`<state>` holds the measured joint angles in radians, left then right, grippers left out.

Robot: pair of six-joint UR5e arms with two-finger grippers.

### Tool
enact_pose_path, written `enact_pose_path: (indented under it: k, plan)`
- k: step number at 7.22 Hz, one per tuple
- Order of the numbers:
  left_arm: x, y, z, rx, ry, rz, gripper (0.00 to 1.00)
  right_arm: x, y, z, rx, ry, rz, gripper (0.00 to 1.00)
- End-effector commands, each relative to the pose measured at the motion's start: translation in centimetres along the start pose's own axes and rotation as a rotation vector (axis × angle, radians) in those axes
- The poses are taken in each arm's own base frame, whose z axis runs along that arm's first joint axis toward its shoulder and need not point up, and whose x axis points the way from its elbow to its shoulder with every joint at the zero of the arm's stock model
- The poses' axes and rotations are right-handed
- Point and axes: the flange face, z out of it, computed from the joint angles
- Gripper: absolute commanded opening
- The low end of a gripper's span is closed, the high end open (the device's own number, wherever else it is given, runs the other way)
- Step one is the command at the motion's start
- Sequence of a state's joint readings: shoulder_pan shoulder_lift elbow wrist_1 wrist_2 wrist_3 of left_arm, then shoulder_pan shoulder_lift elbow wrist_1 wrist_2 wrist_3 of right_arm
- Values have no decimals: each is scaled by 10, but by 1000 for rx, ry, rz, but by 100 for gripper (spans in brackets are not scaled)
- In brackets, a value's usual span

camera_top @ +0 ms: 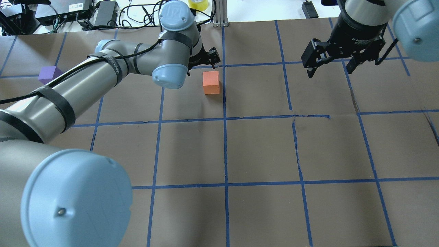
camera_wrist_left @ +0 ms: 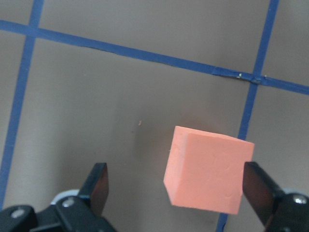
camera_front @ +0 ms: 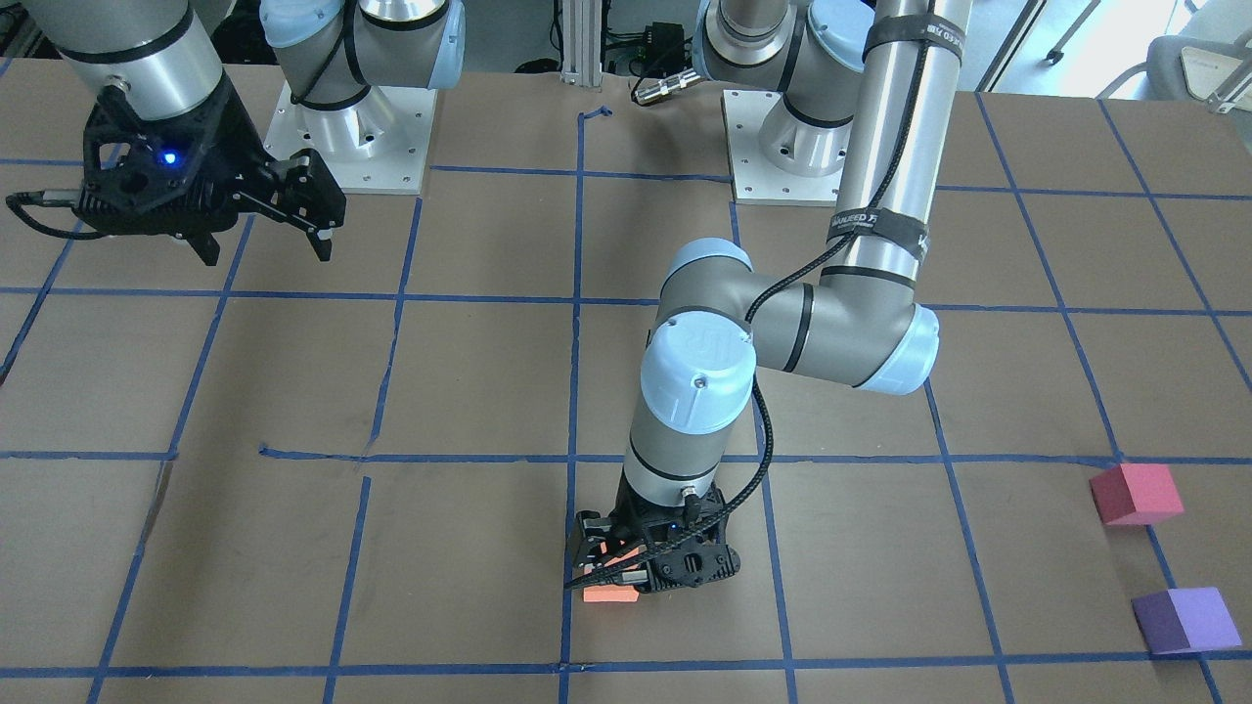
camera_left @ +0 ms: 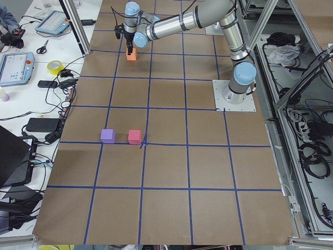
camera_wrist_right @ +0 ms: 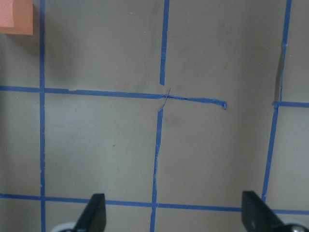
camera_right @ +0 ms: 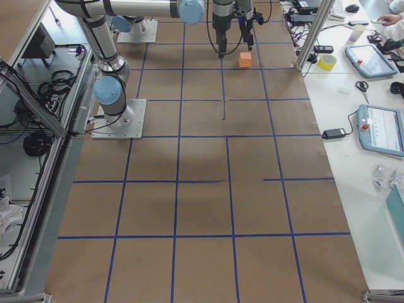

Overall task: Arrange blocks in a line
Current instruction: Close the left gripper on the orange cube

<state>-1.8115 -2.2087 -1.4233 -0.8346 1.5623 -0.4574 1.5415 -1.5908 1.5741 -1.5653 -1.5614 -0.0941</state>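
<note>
Brown paper surface (camera_top: 260,151), gridded with blue tape. Orange block (camera_top: 211,82) sits on surface beside centre tape line, toward side far from robot. Left gripper (camera_wrist_left: 175,169) spread wide over it; block lies below fingers, off-centre, clear of both fingers, no contact. Right gripper (camera_top: 331,70) also spread, hanging above surface, well apart from all blocks. Crimson block (camera_front: 1135,494) and purple block (camera_front: 1185,621) near each other, well apart from orange block.

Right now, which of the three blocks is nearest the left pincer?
The orange block, lying below the open fingers of the left pincer in the wrist view. The crimson block and purple block sit side by side far off, toward the robot's left.
</note>
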Motion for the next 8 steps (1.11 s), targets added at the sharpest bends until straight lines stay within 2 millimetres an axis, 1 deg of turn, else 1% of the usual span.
enact_pose_path:
  k: [1,2,3,5,6,7,8]
  plan:
    - [16,6,29,-26,-21,50,100,-2,19,-9,-31,0,4,100]
    - [14,8,36,-40,-28,96,100,-3,20,-9,-33,2,7,100]
    - [14,14,51,-73,-40,93,100,-1,20,-9,-33,19,5,100]
    - [14,18,59,-101,-53,105,100,5,20,-9,-40,80,2,100]
    - [13,19,66,-109,-57,99,100,3,20,-9,-39,66,3,100]
    - [14,18,64,-104,-55,98,87,4,18,-6,-45,65,1,100]
    - [14,17,62,-100,-53,104,60,4,16,-3,-48,65,1,100]
